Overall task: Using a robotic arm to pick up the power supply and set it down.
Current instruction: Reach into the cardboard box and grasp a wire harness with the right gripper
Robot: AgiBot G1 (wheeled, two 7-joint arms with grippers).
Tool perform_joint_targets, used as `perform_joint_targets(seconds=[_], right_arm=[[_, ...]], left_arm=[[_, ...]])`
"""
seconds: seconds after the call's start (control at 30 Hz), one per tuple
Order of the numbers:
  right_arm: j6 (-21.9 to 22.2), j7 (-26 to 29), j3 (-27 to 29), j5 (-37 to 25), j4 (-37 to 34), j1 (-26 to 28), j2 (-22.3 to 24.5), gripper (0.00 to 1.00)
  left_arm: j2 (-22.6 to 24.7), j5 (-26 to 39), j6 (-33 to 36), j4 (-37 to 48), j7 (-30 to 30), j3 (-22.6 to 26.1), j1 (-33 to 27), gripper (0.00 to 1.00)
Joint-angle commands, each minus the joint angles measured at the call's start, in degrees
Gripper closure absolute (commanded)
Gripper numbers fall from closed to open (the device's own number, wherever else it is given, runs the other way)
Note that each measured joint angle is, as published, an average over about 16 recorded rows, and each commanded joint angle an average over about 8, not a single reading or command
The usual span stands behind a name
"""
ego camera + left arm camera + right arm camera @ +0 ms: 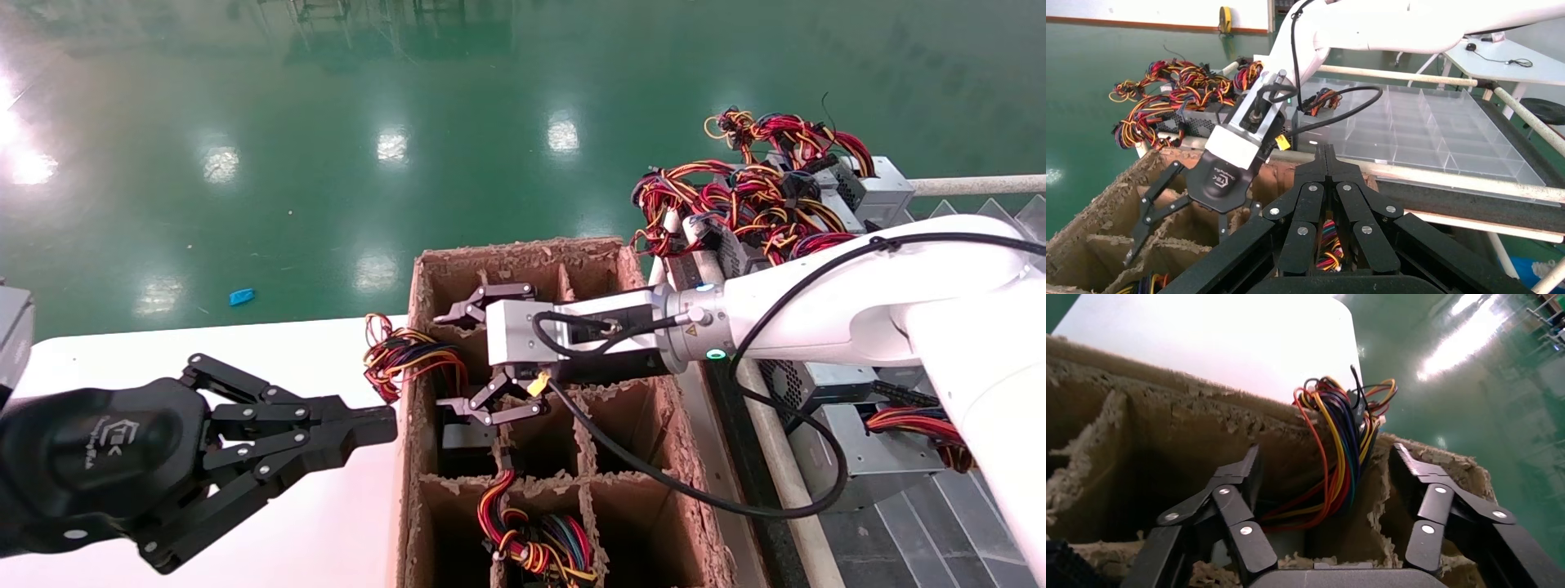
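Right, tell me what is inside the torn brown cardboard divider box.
In the box, a grey power supply with coloured wires sits beneath the open right gripper; another wire bundle fills a nearer cell. Deeper parts are hidden.

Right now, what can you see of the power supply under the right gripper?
The power supply sits low in a cell of the cardboard divider box, only a dark top face showing. Its wire bundle, red, yellow, orange, blue and black, spills over the box wall. The right gripper hangs open above it, not touching.
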Motion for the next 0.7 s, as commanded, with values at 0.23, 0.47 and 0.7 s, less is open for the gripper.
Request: perform_joint_targets(seconds=[0.23, 0.47, 0.7], right_arm=[[0.8, -3.3, -0.4, -0.4, -5.1, 1.6, -1.6, 1.0], [1.2, -4.8, -0.8, -0.2, -7.1, 2.1, -2.4, 1.0], [1.1, -5.2, -1.2, 0.5, -7.5, 2.6, -2.5, 1.0]], left_arm=[[0.0, 0.0, 0.0, 0.0, 0.0, 0.0, 0.0, 1.0], [0.0, 0.0, 0.0, 0.0, 0.0, 0.0, 0.0, 1.0], [0.0, 0.0, 0.0, 0.0, 0.0, 0.0, 0.0, 1.0]])
